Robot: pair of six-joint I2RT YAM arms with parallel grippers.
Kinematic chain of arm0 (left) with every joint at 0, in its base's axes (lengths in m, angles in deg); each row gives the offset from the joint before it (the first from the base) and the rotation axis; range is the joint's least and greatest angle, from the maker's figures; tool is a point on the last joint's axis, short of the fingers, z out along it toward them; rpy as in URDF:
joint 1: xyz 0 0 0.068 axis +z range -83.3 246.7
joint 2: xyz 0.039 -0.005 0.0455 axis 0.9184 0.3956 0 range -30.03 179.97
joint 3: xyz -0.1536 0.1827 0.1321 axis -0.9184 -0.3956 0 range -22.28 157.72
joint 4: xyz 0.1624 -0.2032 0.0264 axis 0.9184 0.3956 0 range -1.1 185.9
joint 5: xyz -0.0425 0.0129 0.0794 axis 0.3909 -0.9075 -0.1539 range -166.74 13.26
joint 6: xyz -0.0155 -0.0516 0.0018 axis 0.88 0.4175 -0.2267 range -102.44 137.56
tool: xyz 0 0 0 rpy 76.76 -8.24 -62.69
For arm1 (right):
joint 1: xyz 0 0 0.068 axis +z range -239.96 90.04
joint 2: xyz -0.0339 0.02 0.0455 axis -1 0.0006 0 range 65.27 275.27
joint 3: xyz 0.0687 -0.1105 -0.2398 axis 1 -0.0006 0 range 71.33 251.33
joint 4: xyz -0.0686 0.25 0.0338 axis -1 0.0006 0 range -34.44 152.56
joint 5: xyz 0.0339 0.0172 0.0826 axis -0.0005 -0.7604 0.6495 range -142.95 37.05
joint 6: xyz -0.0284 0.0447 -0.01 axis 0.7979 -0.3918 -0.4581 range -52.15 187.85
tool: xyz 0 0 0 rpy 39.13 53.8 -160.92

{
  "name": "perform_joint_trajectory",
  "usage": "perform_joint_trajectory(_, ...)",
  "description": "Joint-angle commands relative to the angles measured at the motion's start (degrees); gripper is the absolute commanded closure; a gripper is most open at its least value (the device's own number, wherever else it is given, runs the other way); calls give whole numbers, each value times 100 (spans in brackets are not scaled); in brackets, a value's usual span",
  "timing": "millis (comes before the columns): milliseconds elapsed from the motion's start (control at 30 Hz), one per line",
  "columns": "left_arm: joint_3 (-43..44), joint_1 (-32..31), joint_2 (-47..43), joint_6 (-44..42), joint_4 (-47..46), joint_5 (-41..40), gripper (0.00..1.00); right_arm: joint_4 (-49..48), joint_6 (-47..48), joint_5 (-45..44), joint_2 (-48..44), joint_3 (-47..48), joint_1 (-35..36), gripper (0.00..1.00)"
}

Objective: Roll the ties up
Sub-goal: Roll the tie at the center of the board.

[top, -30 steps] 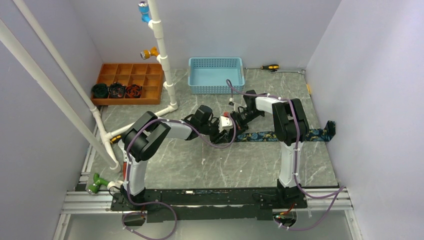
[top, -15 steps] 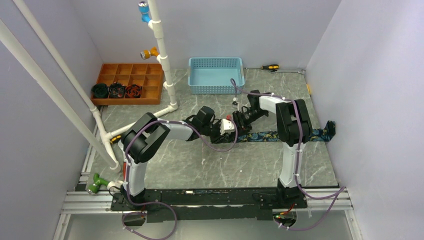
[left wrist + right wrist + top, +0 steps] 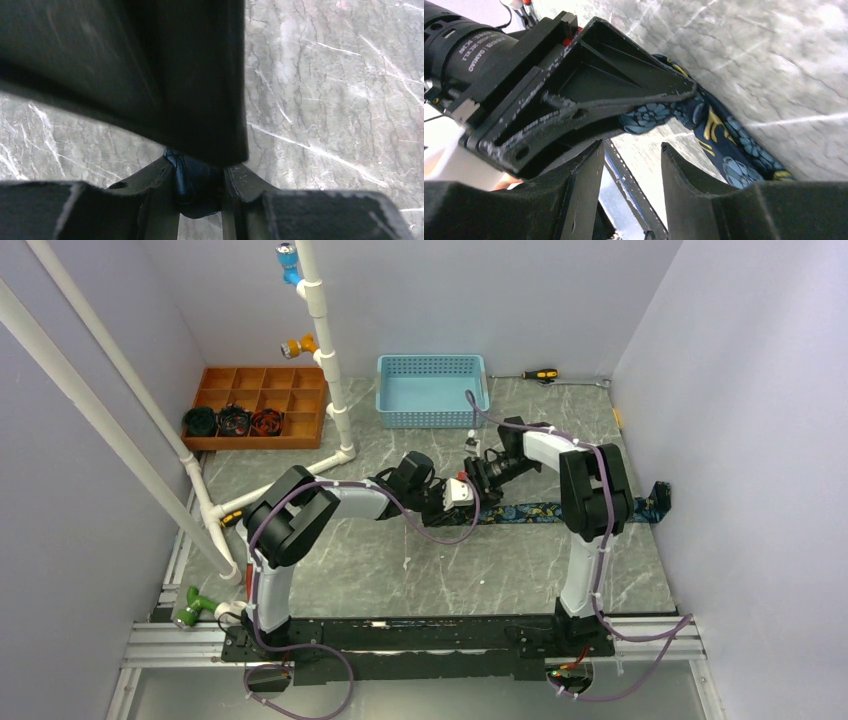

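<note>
Nearest, on the counter (image 3: 400,570) in front of the blue basket (image 3: 432,359), the tie (image 3: 535,511) has hardly shifted over the last second. Its flat run lies where it did, reaching from below the basket's right corner away toward the right-hand wall. What has moved is the right arm just behind it. The left tool (image 3: 199,186) has stayed where it was. The right arm's elbow has swung outward, and the right tool (image 3: 628,150) has risen a little, still close to the left one. The left tool is closed narrowly on a dark navy fold of the tie's end. The right tool's fingers stand apart with nothing between them, facing the left tool and the patterned cloth under it. This probably means the roll is only just being started at that end, with almost the whole length still to wind. The tie's long axis runs parallel to the basket's front edge, with one end at the tools and the other out to the right of the basket. Which end is the wider one cannot be told from these views.
</note>
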Motion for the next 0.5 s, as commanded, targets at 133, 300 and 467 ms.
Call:
perform_joint_trajectory(133, -124, -5, 247, -115, 1038, -465, 68, -446, -356, -185, 322, 188, 223, 56)
perform_joint_trajectory(300, -137, -8, 240, -140, 1039, -438, 67, -779, -575, -232, 301, 74, 200, 75)
perform_joint_trajectory(467, -138, -5, 246, -136, 1039, -439, 67, -1115, -917, 82, 116, -141, 51, 63)
